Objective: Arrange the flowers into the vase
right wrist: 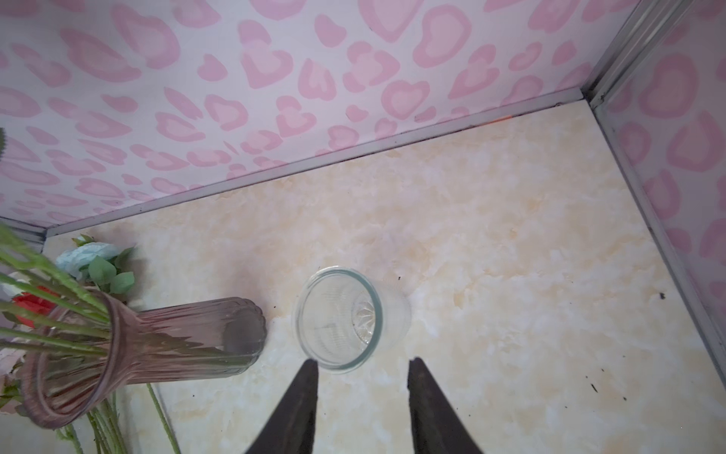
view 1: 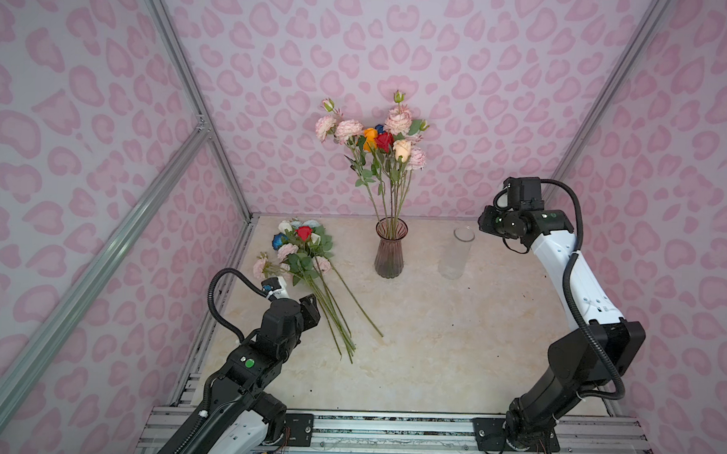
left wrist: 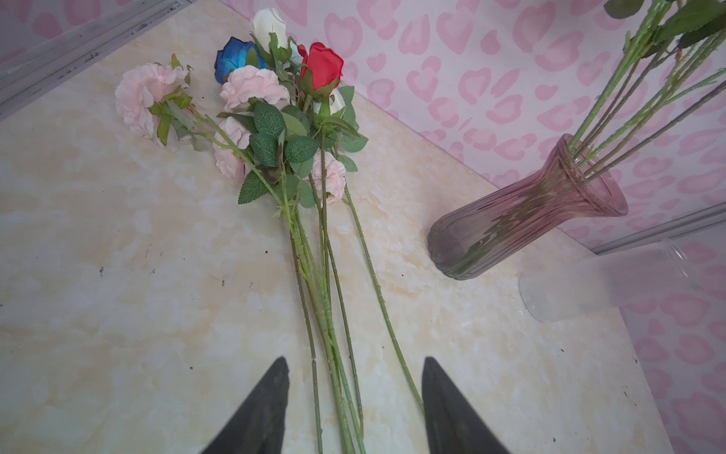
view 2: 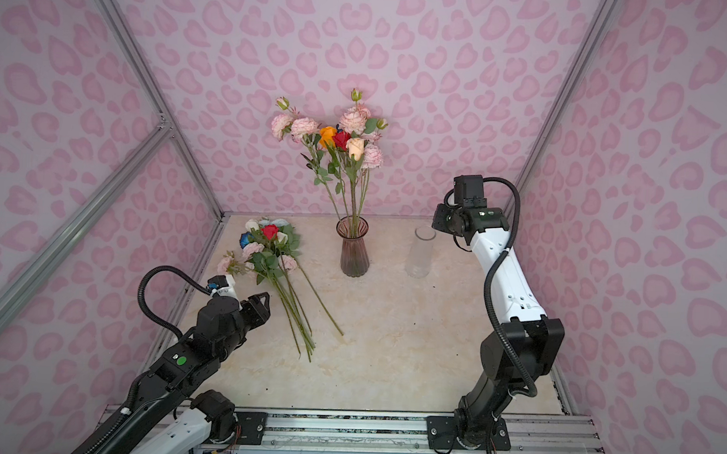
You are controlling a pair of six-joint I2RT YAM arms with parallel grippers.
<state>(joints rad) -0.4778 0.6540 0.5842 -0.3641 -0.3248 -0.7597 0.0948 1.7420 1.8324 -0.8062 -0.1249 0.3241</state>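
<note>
Nearest the lens in both top views, a grooved aluminium rail fronts the marble-patterned table. At the back, a ribbed, waisted pink glass vase stands upright and holds the arranged flowers: pale pink, orange, red, cream and one dark blue head on long green stems. Just right of it a clear glass cylinder stands empty. The loose flowers lie flat on the left of the table, heads toward the back wall and stems fanned toward the front. The left claw hangs beside those stems. The right claw is raised near the clear glass cylinder.

The left wrist view shows the left claw's dark tapered fingers well apart, gripping nothing, with the thin knobbed stems running along the table beneath the gap. Red, blue, white and ruffled pink fabric heads sit among veined leaves.

From the right wrist, the right claw is partly open and holds nothing, the cylinder's round rim just ahead of its fingertips. The cylinder's fluted wall and starred base show. Green stems fill the pink glass vase's flared mouth.
</note>
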